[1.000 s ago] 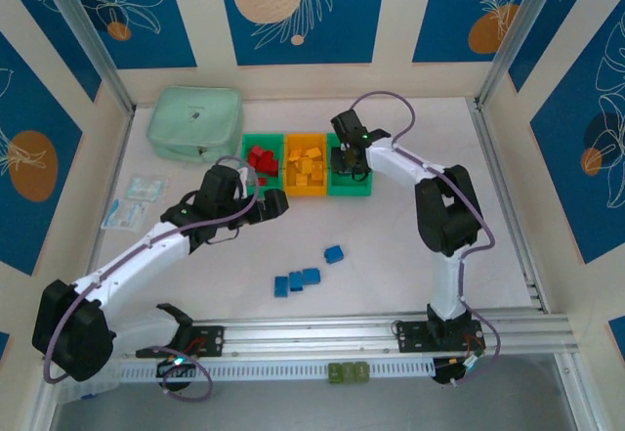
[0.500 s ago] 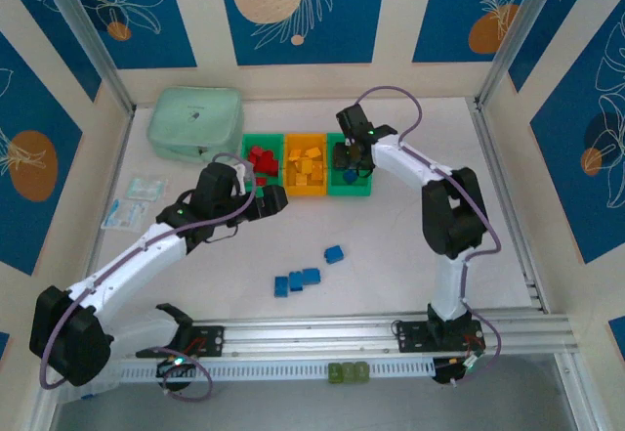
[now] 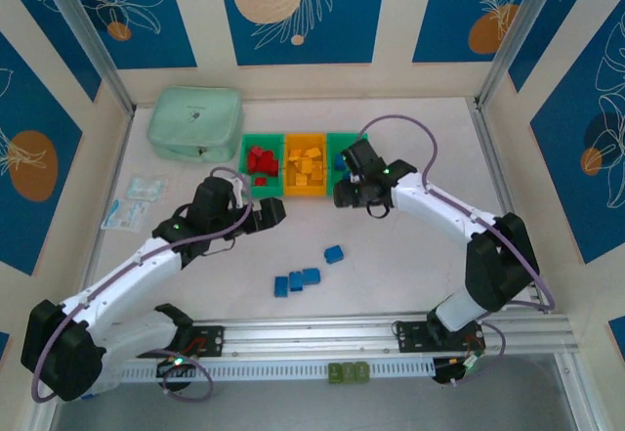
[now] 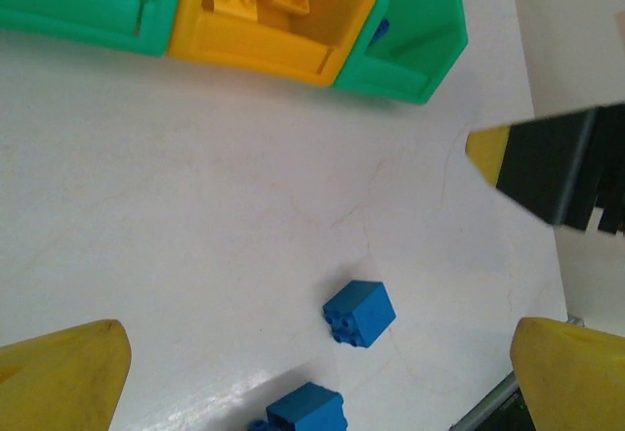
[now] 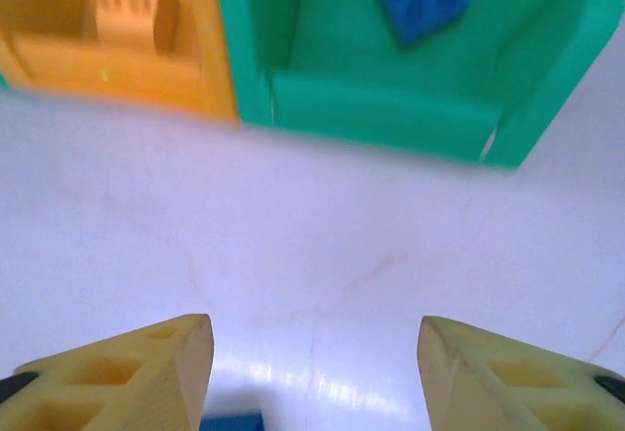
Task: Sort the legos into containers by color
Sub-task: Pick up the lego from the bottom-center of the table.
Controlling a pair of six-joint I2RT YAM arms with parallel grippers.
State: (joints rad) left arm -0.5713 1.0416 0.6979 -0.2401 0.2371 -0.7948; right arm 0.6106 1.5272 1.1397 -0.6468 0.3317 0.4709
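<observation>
Well, we see the left gripper [image 3: 270, 212] spread wide and empty, just before the red-filled green bin [image 3: 245, 153]. Next come the orange bin [image 3: 305, 193] and the right green bin [image 5: 376, 113], with one blue brick [image 5: 422, 1] inside. The right gripper [image 3: 342, 194] hangs at that bin's front edge, jaws parted, seemingly empty (the view is blurred). Four loose blue bricks [image 3: 311, 276] lie on bare table [image 3: 410, 245], apart from both grippers.

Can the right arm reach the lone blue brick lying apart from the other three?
Probably yes: the right arm hangs beyond the lone blue brick, jaws open and empty, only bare table between them.
</observation>
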